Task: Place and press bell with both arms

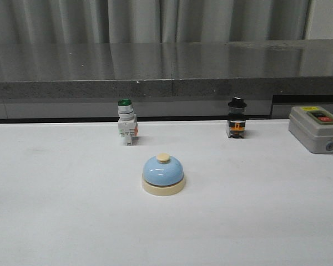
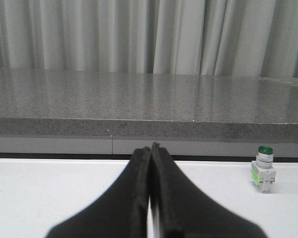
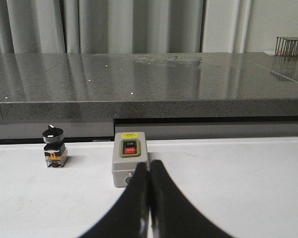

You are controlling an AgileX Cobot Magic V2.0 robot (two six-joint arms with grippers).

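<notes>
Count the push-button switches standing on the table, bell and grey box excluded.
2: the green-capped switch stands behind and left of the bell, the black-capped switch behind and right. None appears hidden.

Glossy blue bell [image 1: 162, 172] dome (cream base matt) on a smooth matt white table [image 1: 55, 210]; polished speckled stone counter [image 1: 155, 66].

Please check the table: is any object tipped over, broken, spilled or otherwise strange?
Nothing stands out. The bell sits upright and whole on the table. The green-capped switch, the black-capped switch and the grey switch box all stand upright behind it, apart from one another. No spill or damage shows.
</notes>
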